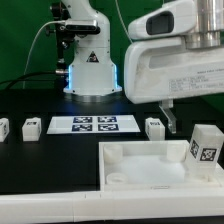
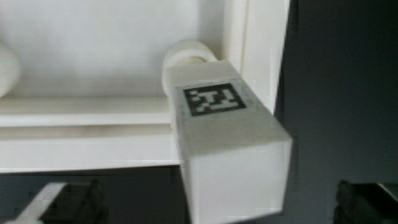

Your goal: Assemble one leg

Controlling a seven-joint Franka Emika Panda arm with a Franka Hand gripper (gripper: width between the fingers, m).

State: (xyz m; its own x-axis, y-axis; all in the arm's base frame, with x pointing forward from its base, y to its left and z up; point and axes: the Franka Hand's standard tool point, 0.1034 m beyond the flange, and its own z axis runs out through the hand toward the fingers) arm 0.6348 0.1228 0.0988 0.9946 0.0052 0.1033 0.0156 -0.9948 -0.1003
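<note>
Leg (image 2: 228,140) upright at tray (image 2: 89,128) corner, spare legs (image 1: 154,127) nr marker board (image 1: 93,124)

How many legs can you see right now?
4. Leg cut by the exterior view's left edge; leg left of the marker board; leg right of it; leg upright in the tray corner. The arm might hide more.

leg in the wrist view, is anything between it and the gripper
Nothing visible does. The leg stands in line with the open gripper, with only bare dark gaps between it and the fingers. Its far end is at the tray, by a round socket.
</note>
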